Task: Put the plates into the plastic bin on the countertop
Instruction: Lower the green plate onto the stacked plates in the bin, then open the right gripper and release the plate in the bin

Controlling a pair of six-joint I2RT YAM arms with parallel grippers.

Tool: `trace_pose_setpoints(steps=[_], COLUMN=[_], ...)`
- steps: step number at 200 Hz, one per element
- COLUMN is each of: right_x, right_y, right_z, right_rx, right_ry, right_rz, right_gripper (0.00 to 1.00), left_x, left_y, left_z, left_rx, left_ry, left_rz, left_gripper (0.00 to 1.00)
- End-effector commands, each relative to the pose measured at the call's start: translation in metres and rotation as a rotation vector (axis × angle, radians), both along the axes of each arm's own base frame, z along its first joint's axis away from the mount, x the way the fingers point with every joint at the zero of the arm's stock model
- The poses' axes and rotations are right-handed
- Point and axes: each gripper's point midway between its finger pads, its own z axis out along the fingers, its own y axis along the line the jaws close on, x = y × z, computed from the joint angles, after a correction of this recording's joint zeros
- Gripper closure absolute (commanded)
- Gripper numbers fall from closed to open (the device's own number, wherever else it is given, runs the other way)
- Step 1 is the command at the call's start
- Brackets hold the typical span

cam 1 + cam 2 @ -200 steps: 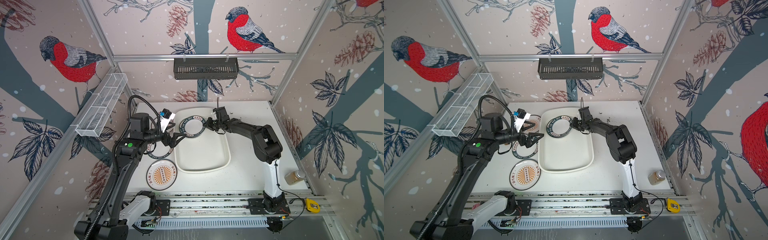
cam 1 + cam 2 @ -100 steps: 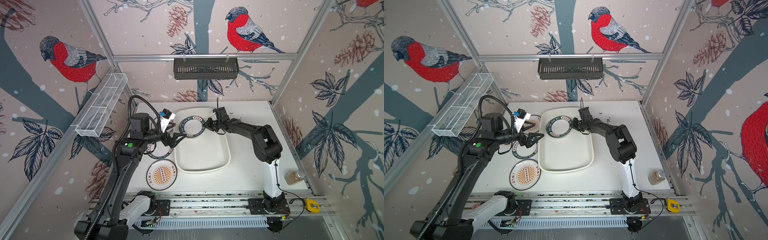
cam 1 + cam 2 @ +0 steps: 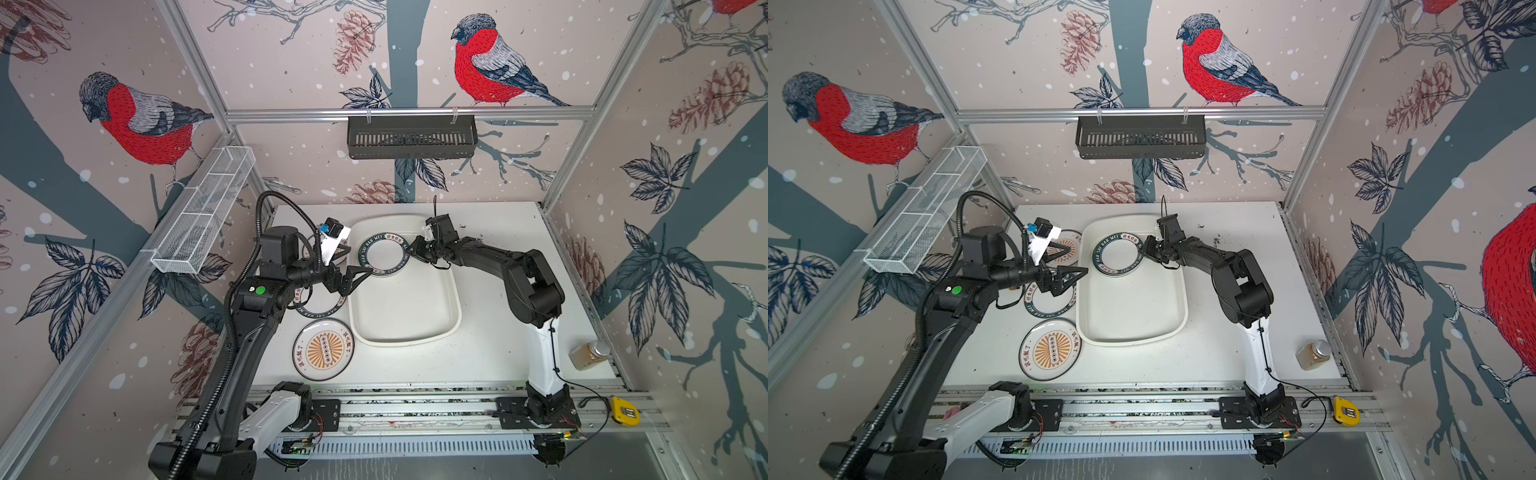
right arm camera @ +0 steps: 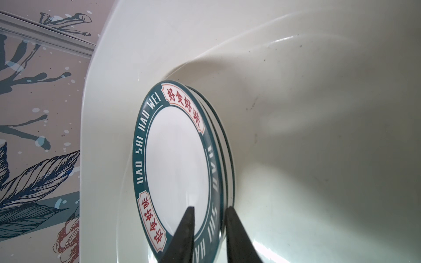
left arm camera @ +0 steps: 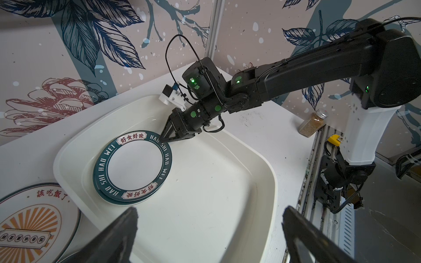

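The white plastic bin (image 3: 399, 343) (image 3: 1125, 341) sits mid-countertop (image 3: 498, 291). At its far left end lies a stack of green-rimmed plates (image 3: 384, 254) (image 3: 1118, 254) (image 5: 133, 167) (image 4: 177, 159). My right gripper (image 3: 409, 251) (image 5: 163, 141) (image 4: 209, 208) straddles the top plate's rim with the jaws slightly apart; contact is unclear. My left gripper (image 3: 359, 282) (image 3: 1071, 283) (image 5: 210, 211) hangs open and empty over the bin's left rim. Left of the bin lie a green-rimmed plate (image 3: 320, 309), an orange sunburst plate (image 3: 323, 350) (image 5: 29, 223), and another orange one (image 3: 1065, 249) partly hidden by the left wrist.
A spice jar (image 3: 588, 355) stands at the countertop's front right, with a yellow tape measure (image 3: 623, 411) on the front rail. A black slotted rack (image 3: 411, 137) hangs on the back wall. A white wire basket (image 3: 203, 216) hangs on the left wall.
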Motion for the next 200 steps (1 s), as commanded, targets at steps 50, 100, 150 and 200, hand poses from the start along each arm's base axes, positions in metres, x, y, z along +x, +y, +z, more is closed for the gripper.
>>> trace_pose_setpoints(steps=[50, 100, 150, 200], right_x=[-0.002, 0.002, -0.015, -0.045], right_y=[0.000, -0.003, -0.016, -0.027], right_z=[0.005, 0.033, 0.059, 0.062], right_rx=[-0.004, -0.007, -0.121, -0.161], right_ry=[-0.011, -0.069, -0.163, -0.199], right_rz=[0.019, -0.003, -0.018, -0.038], right_gripper=[0.73, 0.72, 0.71, 0.70], left_x=[-0.004, -0.001, 0.022, 0.042], left_y=[-0.002, 0.002, 0.021, 0.035], left_z=[0.007, 0.004, -0.017, -0.031], left_rx=[-0.015, -0.003, 0.045, 0.037], left_ry=[-0.028, -0.034, -0.015, 0.020], left_rz=[-0.020, 0.010, 0.182, 0.313], left_gripper=[0.02, 0.02, 0.02, 0.02])
